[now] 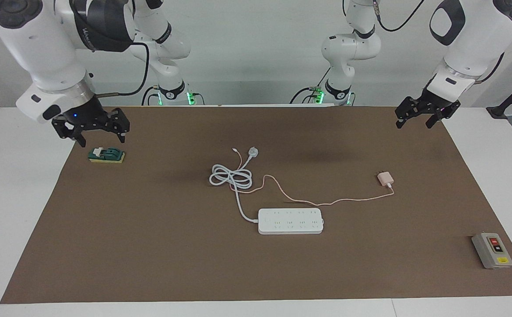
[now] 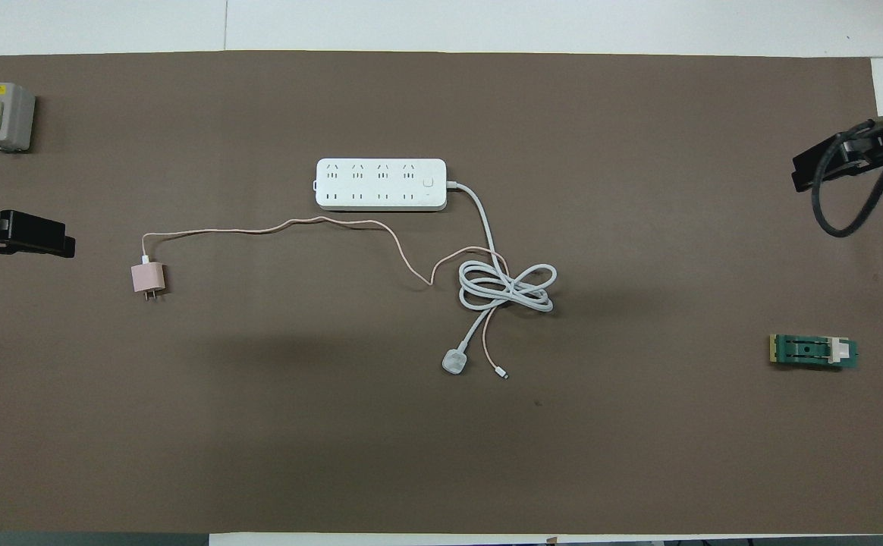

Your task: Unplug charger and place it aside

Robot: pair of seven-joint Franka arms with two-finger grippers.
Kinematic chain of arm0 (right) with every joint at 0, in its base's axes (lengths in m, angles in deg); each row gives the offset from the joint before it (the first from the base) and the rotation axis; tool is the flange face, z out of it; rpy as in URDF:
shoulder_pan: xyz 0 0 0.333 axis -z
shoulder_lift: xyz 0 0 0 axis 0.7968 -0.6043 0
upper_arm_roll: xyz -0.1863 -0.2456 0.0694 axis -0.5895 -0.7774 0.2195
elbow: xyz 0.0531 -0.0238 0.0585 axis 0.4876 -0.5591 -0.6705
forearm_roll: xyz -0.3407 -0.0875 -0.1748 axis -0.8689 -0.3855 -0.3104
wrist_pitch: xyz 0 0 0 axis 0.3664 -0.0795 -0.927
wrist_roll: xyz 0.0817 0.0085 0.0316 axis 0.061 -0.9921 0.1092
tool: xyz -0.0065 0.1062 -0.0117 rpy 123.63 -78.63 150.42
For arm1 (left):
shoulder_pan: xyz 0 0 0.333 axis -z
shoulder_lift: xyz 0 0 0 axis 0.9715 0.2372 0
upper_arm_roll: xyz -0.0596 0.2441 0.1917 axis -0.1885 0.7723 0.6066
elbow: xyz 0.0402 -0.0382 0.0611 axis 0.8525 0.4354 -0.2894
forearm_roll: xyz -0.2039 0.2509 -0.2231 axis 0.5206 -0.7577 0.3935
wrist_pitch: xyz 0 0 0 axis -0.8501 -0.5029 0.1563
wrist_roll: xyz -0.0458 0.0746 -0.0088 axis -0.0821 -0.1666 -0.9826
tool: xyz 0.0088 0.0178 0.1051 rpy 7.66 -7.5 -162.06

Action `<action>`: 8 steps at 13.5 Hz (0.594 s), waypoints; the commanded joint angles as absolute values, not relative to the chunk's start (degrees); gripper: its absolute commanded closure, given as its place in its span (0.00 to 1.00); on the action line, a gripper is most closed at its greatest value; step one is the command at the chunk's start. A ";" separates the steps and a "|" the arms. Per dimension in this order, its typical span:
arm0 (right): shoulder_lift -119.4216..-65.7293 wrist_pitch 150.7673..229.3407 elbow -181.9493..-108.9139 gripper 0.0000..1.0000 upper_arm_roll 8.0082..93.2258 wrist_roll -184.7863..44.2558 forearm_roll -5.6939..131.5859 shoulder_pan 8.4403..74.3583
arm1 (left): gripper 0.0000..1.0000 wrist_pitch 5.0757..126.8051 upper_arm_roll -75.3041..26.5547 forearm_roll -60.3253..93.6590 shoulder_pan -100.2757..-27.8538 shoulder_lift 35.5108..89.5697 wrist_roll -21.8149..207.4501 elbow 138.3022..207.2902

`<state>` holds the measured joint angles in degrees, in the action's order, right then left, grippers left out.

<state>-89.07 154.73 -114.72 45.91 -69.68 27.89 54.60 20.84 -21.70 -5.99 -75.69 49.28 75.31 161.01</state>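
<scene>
The pale pink charger (image 1: 385,178) (image 2: 146,277) lies on the brown mat with its prongs bare, plugged into nothing. It rests toward the left arm's end, apart from the white power strip (image 1: 290,221) (image 2: 381,184). Its thin pink cable (image 1: 326,203) trails past the strip into the coiled white cord (image 1: 232,176). My left gripper (image 1: 415,122) hangs open and empty over the mat's edge at the left arm's end. My right gripper (image 1: 101,137) is open and empty over the mat's edge at the right arm's end, well away from a small green block (image 1: 106,155).
The white round plug (image 1: 253,152) of the strip's cord lies loose beside the coil. A grey switch box (image 1: 492,250) (image 2: 3,115) stands at the mat's corner farthest from the robots, at the left arm's end. The green block (image 2: 813,352) shows in the overhead view too.
</scene>
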 commanded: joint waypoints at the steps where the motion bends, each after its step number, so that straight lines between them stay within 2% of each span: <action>1: -85.50 151.40 -117.96 0.00 46.67 -68.15 26.99 56.42 | 0.00 18.87 -21.26 -6.89 -74.96 50.55 78.67 158.43; 5: -82.34 152.08 -122.97 0.00 46.67 -68.94 27.43 57.57 | 0.00 19.14 -21.26 -7.33 -74.96 50.46 83.09 159.05; 8: -81.54 153.40 -124.12 0.00 46.76 -74.37 28.22 58.97 | 0.00 19.05 -21.43 -7.77 -74.96 50.37 82.74 159.05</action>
